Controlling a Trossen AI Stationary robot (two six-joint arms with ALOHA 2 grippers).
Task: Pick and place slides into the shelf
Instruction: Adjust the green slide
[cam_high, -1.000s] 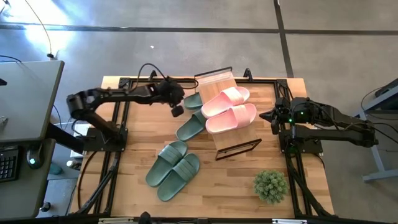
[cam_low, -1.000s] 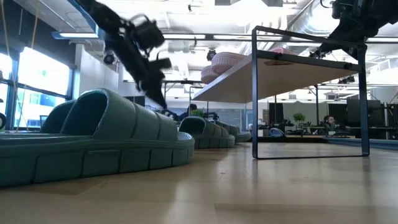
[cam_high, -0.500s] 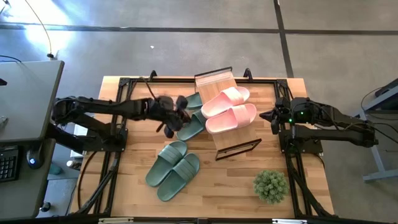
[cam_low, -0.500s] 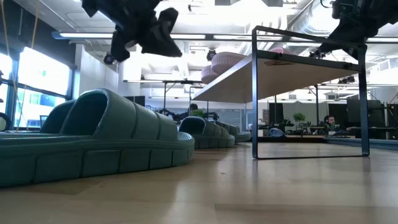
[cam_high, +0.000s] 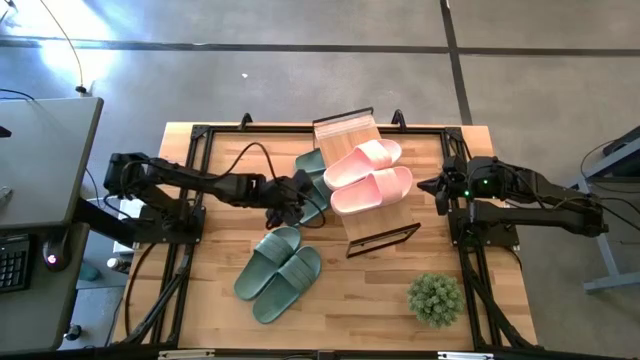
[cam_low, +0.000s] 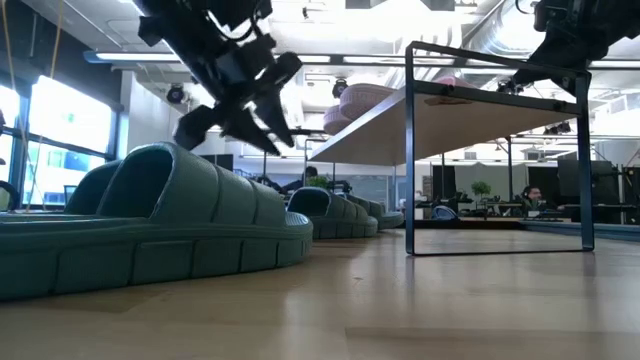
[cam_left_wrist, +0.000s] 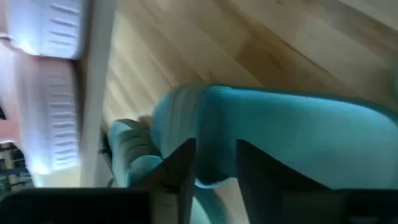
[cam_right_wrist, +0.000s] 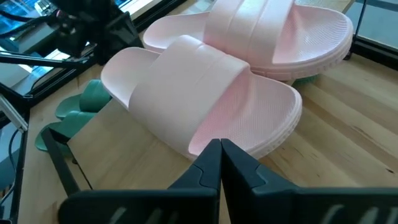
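Nearest the front edge of the wooden tabletop (cam_high: 210, 300), a pair of sage-green rubber slides (cam_high: 278, 272) lies side by side, with a small green potted plant (cam_high: 435, 298) off to the right. Farther back, the left gripper (cam_high: 291, 197) hangs over a sage-green slide (cam_high: 309, 203) beside the rack, its fingers (cam_left_wrist: 184, 163) slightly open above the sandal. Beyond, the pale pink pair of slides (cam_high: 367, 176) rests on the slatted wooden shelf (cam_high: 349, 129). The right gripper (cam_high: 430, 186) waits beside it, fingers (cam_right_wrist: 219, 163) pressed together.
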